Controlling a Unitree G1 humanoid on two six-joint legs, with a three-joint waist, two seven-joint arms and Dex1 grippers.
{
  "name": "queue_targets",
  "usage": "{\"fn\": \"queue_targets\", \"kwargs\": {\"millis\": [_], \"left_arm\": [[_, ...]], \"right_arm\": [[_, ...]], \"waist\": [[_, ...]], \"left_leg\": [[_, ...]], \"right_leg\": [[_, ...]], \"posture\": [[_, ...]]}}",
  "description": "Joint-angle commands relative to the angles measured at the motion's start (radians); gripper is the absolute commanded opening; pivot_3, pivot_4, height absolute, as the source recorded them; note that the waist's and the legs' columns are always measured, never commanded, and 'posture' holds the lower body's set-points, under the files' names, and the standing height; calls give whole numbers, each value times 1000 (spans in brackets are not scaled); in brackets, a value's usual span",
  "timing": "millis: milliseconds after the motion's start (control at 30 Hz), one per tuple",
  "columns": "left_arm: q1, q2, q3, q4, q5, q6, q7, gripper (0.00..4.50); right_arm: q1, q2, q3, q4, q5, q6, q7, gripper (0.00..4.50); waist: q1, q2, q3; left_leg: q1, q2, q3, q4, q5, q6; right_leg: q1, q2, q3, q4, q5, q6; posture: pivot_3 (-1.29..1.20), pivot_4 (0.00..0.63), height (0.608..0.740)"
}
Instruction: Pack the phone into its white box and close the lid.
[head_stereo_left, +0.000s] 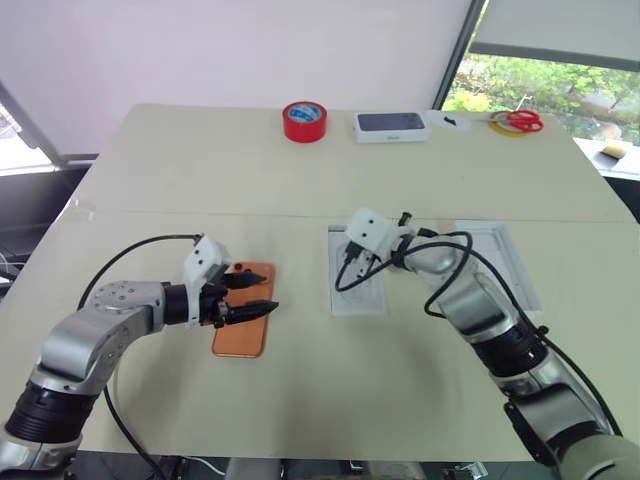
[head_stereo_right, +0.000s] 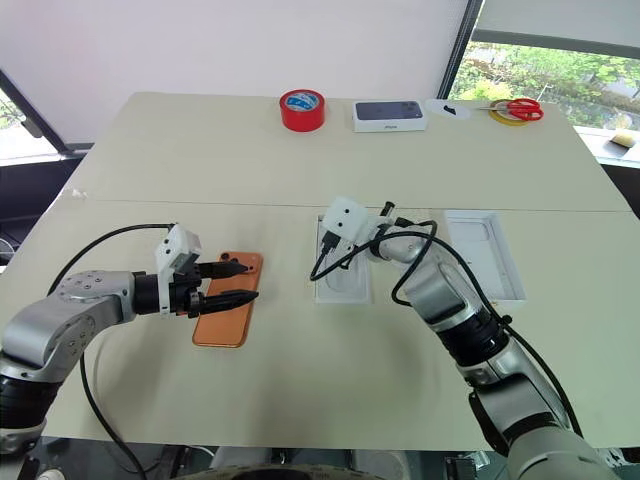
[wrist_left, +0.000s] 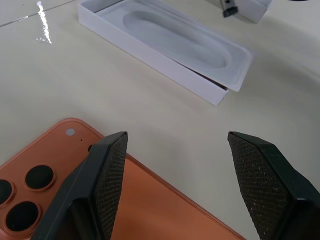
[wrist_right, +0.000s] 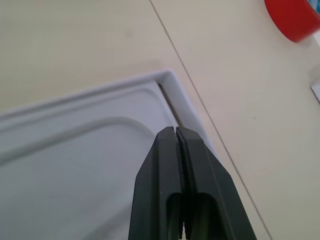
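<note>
The left claw (head_stereo_left: 262, 295) hangs with fingers apart over the orange phone (head_stereo_left: 243, 325), gripping nothing. The right claw (wrist_right: 178, 134), fingers pressed together, hovers over the white box (wrist_left: 165, 47) mid-table.

far edge: red tape roll (head_stereo_left: 304, 121) | blue-topped white box (head_stereo_left: 390, 126) | red-handled scissors (head_stereo_left: 517, 120)

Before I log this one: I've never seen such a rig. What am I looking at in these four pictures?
A two-armed humanoid robot works at a table. Two pictures come from its head, two from cameras on its wrists. The left end effector is open above the orange phone, holding nothing. The right end effector is shut, its tip over the white box, which has a white insert with an oval recess lying in it. The lid lies inside-up further right. At the far edge: red tape, a blue-topped box, scissors.
</note>
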Motion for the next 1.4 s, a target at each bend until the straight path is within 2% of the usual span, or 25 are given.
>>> {"fn": "queue_targets", "kwargs": {"millis": [33,533,767,900,1033,1133,1167,1267,1400], "left_arm": [[-10,-7,24,-35,-7,2,0,3373],[-7,-16,13,-66,0,9,-14,3373],[2,-21,30,-73,0,17,10,3373],[-4,-27,102,-44,-29,53,60,3373],[-37,-29,244,52,-116,237,177,3373],[-22,-19,337,75,-189,383,234,4231],[-5,-8,346,60,-195,420,248,4373],[24,67,295,25,-187,563,274,4373],[12,41,345,50,-271,751,305,4373]], "right_arm": [[11,15,-12,-34,7,22,5,60],[-60,109,-30,222,-89,-61,-193,60],[-28,93,-34,102,-76,-79,-151,60],[6,82,-39,-32,-37,-71,-80,60],[48,84,9,-173,15,15,21,60],[75,94,76,-218,34,56,74,0],[77,101,99,-212,31,66,79,0],[62,130,131,-177,28,103,80,0],[10,154,181,-107,21,116,101,0]], "waist": [[0,0,0],[-2,0,0],[-1,0,0],[-2,0,0],[-1,0,0],[-3,-1,0],[-4,-1,0],[-3,-2,-1],[0,-2,-1]], "left_leg": [[0,0,0,0,0,0],[0,0,0,0,2,-2],[0,0,0,0,2,-2],[0,0,0,0,1,0],[0,0,0,0,1,1],[0,0,0,0,1,1],[0,0,0,0,1,1],[0,0,0,1,1,1],[0,-1,-1,1,1,0]], "right_leg": [[0,0,0,0,0,0],[-1,0,0,1,0,-1],[-1,0,0,2,0,-1],[-1,0,0,2,0,-1],[-1,1,0,3,0,-1],[-1,1,0,4,0,-1],[-1,1,0,4,0,-1],[-1,0,0,4,0,-1],[-2,0,0,5,0,-1]], "posture": [[0,150,724],[0,150,724],[0,150,724],[0,150,724],[0,150,724],[0,150,724],[0,150,724],[0,150,724],[0,150,724]]}}
